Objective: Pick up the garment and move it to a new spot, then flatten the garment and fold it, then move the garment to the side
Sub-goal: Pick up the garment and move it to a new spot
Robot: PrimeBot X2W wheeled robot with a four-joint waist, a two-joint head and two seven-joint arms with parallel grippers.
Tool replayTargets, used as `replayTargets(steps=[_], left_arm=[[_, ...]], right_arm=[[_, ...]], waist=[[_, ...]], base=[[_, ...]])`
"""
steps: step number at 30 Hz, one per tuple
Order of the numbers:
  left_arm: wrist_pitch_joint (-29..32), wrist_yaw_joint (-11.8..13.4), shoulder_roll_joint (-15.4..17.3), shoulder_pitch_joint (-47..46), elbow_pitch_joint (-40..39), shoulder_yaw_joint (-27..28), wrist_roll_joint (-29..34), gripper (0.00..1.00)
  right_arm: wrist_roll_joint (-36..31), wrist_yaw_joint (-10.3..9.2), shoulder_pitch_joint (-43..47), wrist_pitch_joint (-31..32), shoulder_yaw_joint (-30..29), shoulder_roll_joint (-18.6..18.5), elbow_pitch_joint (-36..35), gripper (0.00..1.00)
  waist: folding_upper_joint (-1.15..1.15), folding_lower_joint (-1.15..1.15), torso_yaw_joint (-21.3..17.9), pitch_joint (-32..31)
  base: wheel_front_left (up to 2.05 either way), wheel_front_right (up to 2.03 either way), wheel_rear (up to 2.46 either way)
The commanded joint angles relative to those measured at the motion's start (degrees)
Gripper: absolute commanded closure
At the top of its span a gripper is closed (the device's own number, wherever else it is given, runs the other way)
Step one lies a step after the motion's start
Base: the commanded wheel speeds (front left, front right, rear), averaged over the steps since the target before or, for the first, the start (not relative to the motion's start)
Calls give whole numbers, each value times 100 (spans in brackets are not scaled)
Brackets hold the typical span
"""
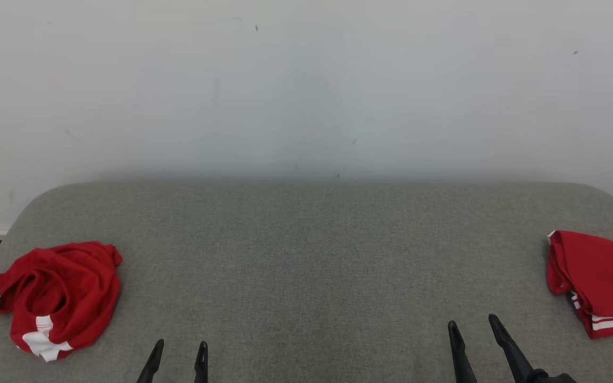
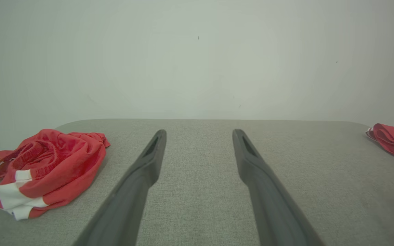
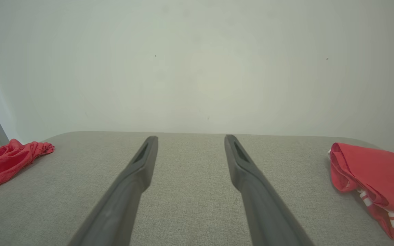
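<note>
The crumpled red garment (image 1: 54, 298) sits near the left edge of the grey table (image 1: 306, 255), off to the left of the left gripper (image 1: 180, 344) and slightly ahead of its tips, not touching. Left gripper wide open, empty. The right gripper (image 1: 472, 321) is also wide and empty, well apart from that heap. Bunched up, no clear long axis. Left arm nearer, likely the one to reach. A folded red garment (image 1: 599, 276) lies at the right edge.

Head high, wrists low, sharing table (image 1: 306, 255)
</note>
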Motion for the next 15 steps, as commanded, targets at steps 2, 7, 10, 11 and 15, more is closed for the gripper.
replayTargets(steps=[2,7,10,11,15], left_arm=[[-18,-6,-10,-43,18,-12,66,0],[-18,-8,-10,-63,-1,47,54,0],[-18,-8,-10,-35,-4,35,31,0],[-18,-8,-10,-21,-5,25,27,0],[-18,-9,-11,-4,-9,-6,12,0]], right_arm=[[-30,-15,-18,0,10,22,-17,0],[-37,-15,-33,0,21,23,-20,0],[-37,-15,-6,0,10,24,-19,0],[-35,-15,-2,0,11,24,-16,0],[5,-15,4,0,-44,25,-16,0]], waist=[[0,0,6,48],[0,0,3,83],[0,0,5,84],[0,0,6,83],[0,0,18,80]], base=[[0,0,0],[0,0,0],[0,0,0],[0,0,0],[0,0,0]])
